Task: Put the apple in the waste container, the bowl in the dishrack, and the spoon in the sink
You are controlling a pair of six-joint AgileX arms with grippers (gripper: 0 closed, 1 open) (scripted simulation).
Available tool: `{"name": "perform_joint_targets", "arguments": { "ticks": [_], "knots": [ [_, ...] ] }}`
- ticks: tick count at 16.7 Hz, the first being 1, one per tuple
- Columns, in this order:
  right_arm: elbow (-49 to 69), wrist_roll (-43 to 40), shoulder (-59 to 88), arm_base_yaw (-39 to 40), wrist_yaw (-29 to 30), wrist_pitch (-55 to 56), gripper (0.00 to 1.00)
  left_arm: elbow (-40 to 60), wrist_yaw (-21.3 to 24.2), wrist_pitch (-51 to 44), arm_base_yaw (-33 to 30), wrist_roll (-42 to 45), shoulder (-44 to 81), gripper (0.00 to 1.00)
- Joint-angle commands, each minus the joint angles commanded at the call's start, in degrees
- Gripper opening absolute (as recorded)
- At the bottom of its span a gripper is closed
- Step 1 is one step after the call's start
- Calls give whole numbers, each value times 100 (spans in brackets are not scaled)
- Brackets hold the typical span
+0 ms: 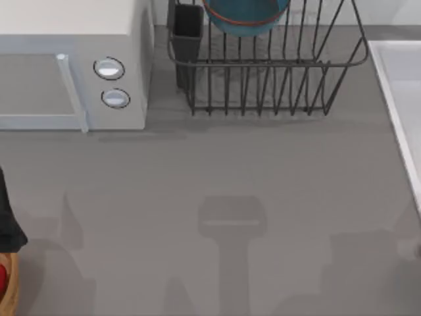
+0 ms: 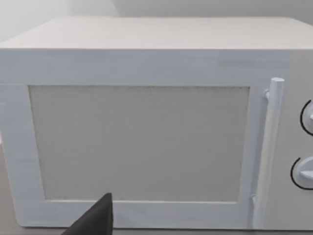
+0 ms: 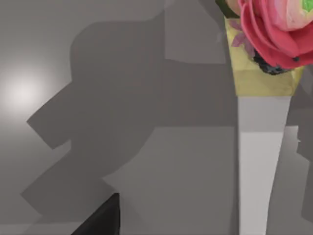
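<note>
Bowl [image 1: 247, 16] seated in the dishrack [image 1: 263, 66], apple [image 1: 2, 276] in the waste container [image 1: 9, 289] left of it — sink [image 1: 401, 99] lies right, nearer the right arm — claw states cannot be told.

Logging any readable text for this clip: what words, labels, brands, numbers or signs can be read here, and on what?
None can be read.
Microwave: door, handle and casing are blank.
Its two knobs: plain, with no marks or numbers.
Dishrack, its cup and the bowl: no labels.
Sink and waste container: no print.
Flower pot in the right wrist view: no writing.
</note>
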Motion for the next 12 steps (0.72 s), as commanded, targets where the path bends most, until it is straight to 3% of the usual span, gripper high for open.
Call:
{"name": "perform_joint_targets", "arguments": {
  "ticks": [1, 12],
  "knots": [
    [0, 0, 0, 0, 0, 0, 100, 0, 0, 0, 0, 0, 0, 100],
    [0, 0, 0, 0, 0, 0, 17, 0, 0, 0, 0, 0, 0, 100]
  ]
}}
